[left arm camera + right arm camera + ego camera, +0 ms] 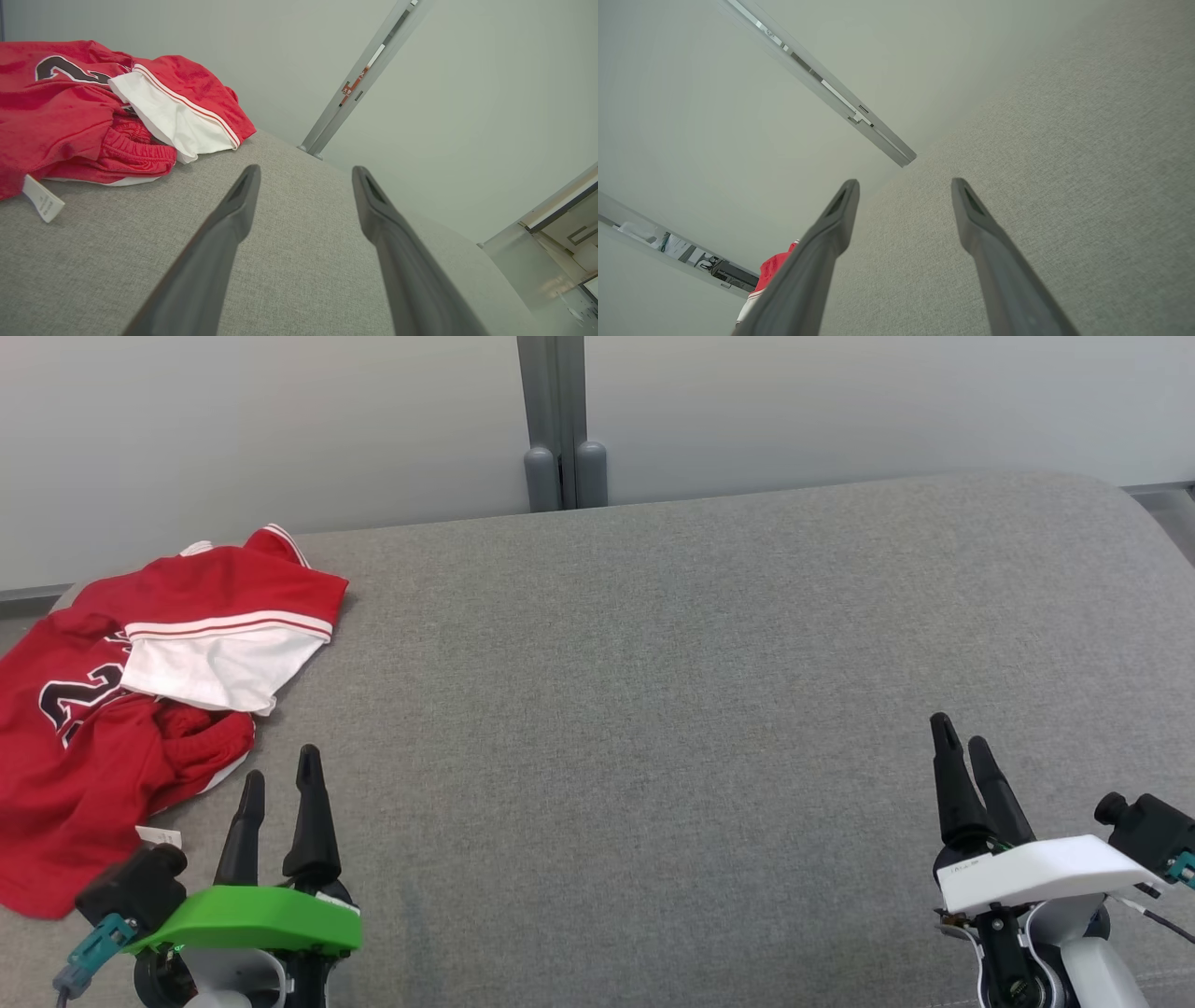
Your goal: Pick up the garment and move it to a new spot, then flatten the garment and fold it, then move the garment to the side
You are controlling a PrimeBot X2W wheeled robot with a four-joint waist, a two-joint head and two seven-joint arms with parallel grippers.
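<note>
The garment (pixel 140 691) is a crumpled red jersey with white trim and dark numbers, lying in a heap at the far left of the grey cushioned surface (pixel 653 709). Its red and white folds also show at the upper left of the left wrist view (pixel 93 107), with a white label hanging out. A small red corner of the garment (pixel 773 268) peeks past a finger in the right wrist view. My left gripper (pixel 280 779) stands open just right of the heap's near edge, nothing between its fingers. At the lower right, my right gripper (pixel 962 733) is open and holds nothing.
A pale wall (pixel 840 411) with a grey vertical post (pixel 560 420) runs along the back edge of the surface. The grey surface stretches wide between the two grippers and rounds off at the far right corner (pixel 1120 495).
</note>
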